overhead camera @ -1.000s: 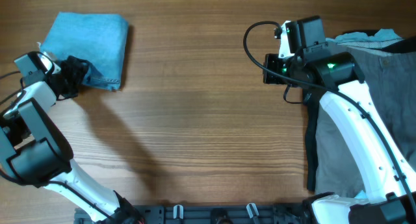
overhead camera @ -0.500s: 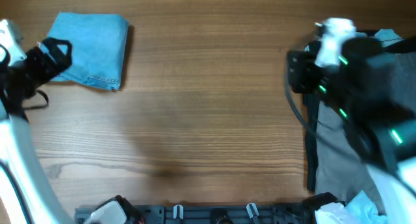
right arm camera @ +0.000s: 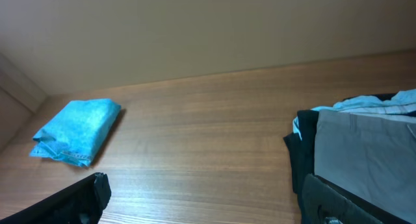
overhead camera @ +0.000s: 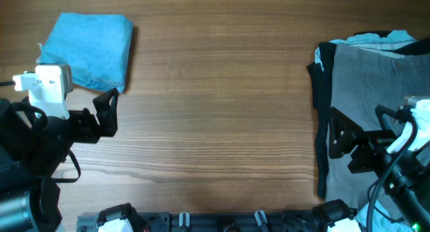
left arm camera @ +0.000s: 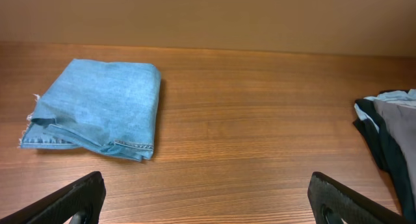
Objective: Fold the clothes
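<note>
Blue denim jeans [left arm camera: 104, 107], folded to a squarish bundle, lie on the table [left arm camera: 260, 120] ahead of your left gripper [left arm camera: 207, 182], nearer its left finger [left arm camera: 71, 201] and apart from it, and you see both its fingers and those of the right gripper [right arm camera: 203, 184] spread wide, holding nothing.

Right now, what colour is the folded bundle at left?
Faded light blue: the folded jeans show best in the left wrist view.

folded blue jeans [overhead camera: 89, 52], table's far-left corner
</note>
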{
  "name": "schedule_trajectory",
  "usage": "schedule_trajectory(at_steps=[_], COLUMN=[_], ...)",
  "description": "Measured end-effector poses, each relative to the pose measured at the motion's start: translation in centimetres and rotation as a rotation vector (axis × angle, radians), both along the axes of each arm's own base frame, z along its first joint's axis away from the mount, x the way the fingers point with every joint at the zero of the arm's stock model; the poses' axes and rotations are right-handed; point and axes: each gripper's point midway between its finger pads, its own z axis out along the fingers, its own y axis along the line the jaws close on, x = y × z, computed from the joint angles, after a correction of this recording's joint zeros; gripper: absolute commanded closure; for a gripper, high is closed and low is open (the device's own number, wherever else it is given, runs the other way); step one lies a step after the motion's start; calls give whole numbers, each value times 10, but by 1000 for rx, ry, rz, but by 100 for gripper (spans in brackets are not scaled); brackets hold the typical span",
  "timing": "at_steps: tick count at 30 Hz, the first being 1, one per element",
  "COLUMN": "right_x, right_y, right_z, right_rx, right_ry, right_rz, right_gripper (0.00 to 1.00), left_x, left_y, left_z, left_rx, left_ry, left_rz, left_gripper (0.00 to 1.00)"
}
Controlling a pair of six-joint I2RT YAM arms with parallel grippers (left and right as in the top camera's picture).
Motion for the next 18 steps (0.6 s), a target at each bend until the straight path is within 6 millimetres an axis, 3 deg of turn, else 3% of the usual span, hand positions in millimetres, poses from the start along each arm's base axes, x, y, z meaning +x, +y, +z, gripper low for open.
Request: schedule_trajectory(at_steps=[13, 18], right_x=[-3, 39], right_y=[-10, -2], right_z=[-15, -32], right_rx=[-39, -120], right_ry=[57, -79], right_rz=[-45, -27], right_gripper=[0, 1], left_x=[0, 0], left_y=[0, 0], left_z=[0, 0], left_rx=[0, 0], left_ry=[0, 2], left_rz=[-1, 0], left_gripper=[0, 0])
